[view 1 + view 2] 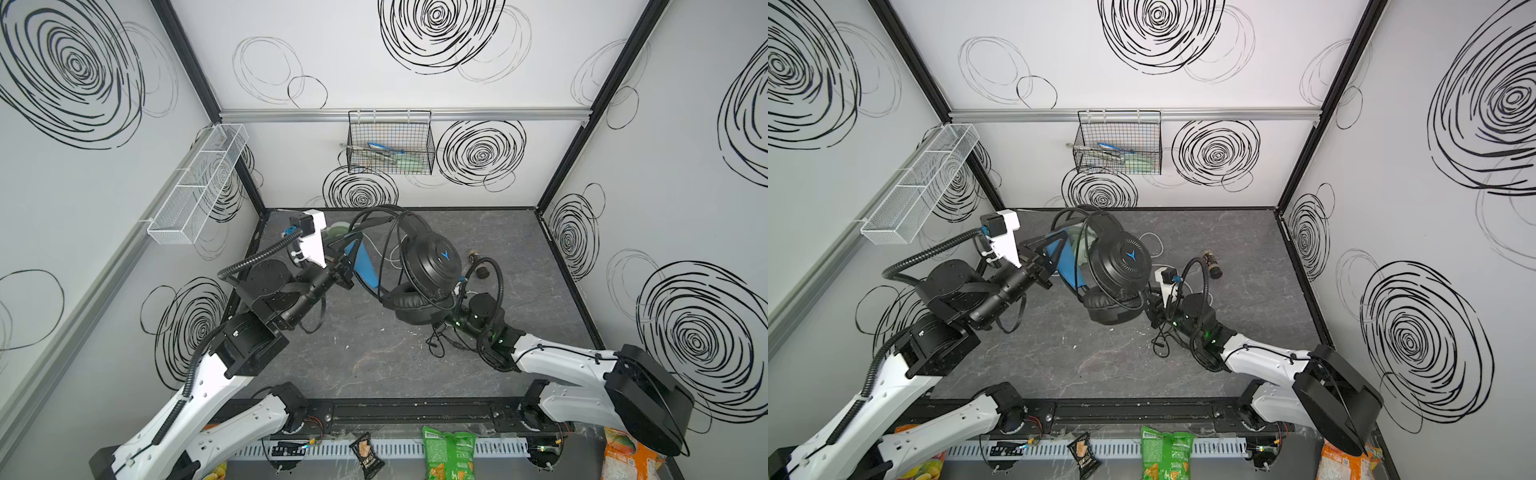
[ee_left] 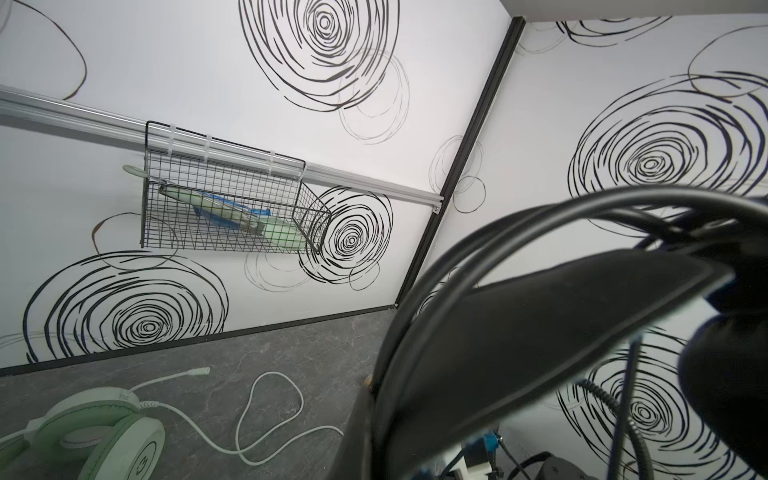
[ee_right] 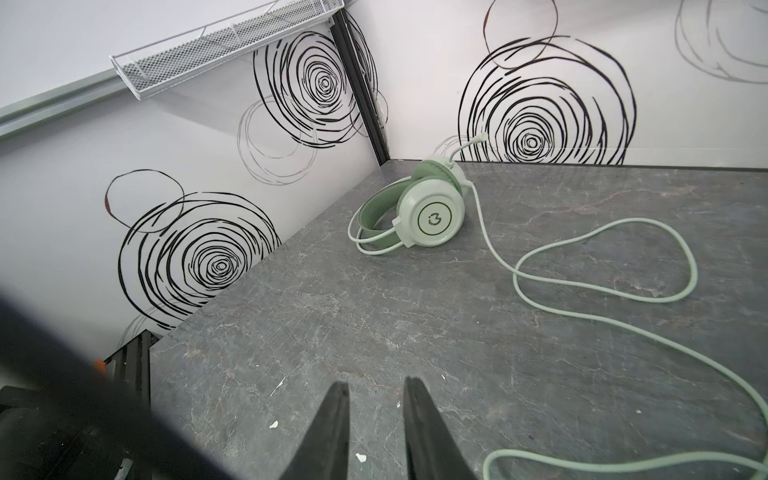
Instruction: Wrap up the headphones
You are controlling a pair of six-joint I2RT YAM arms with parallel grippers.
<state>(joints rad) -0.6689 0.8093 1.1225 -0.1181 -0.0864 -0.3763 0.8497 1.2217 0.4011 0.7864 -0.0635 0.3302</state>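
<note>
The black headphones hang in the air above the table's middle, their black cable looped over the headband and trailing down to the table. My left gripper is shut on the blue-lined headband, which covers the lower right of the left wrist view. My right gripper sits low beside the lower ear cup, open with only bare table between its fingers. The mint-green headphones lie at the back left, and their pale cable snakes across the table.
A small brown cylinder lies right of the headphones. A black wire basket hangs on the back wall, a white mesh tray on the left wall. Snack bags lie beyond the front rail.
</note>
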